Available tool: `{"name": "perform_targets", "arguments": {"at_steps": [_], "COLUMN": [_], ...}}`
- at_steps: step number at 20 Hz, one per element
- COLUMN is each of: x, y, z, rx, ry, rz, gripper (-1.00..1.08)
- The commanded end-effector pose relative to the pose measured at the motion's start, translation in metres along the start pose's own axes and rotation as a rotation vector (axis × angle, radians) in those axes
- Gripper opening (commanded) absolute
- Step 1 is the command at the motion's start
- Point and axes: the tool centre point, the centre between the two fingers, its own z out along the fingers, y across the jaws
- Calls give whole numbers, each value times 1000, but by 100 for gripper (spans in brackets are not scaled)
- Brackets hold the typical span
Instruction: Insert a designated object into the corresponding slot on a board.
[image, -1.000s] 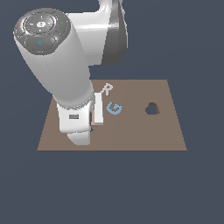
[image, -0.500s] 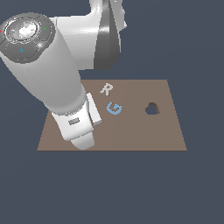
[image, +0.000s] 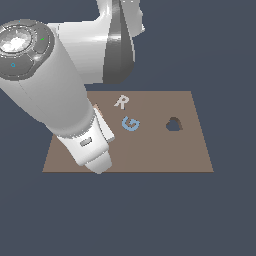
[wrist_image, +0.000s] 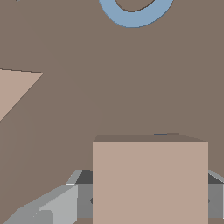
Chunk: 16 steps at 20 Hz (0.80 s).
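The wrist view shows the designated object, a flat tan-pink square tile, sitting between my gripper's grey fingers, which press on its two sides. My gripper is shut on it just above the brown board. In the exterior view my arm's wrist hangs over the board at the exterior view's left and hides the fingers and most of the tile. The slot is hidden in both views, but for a thin sliver just past the tile's far edge in the wrist view.
A blue letter G lies near the board's middle, with a white letter R behind it. A dark heart-like cutout is towards the exterior view's right. A tan triangle lies on the board near the tile.
The wrist has shifted slightly towards the board's front edge, and the big upper link has leaned further to the exterior view's left. G, R and the cutout have not moved.
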Motion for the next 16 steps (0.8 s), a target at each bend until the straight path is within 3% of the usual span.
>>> {"name": "perform_targets", "arguments": {"at_steps": [1, 16], "x": [-2, -3], "y": [2, 4], "z": [-1, 10], "rx": [0, -1], "ry": [-1, 0], "rz": [-31, -66], "gripper": [-100, -100]}}
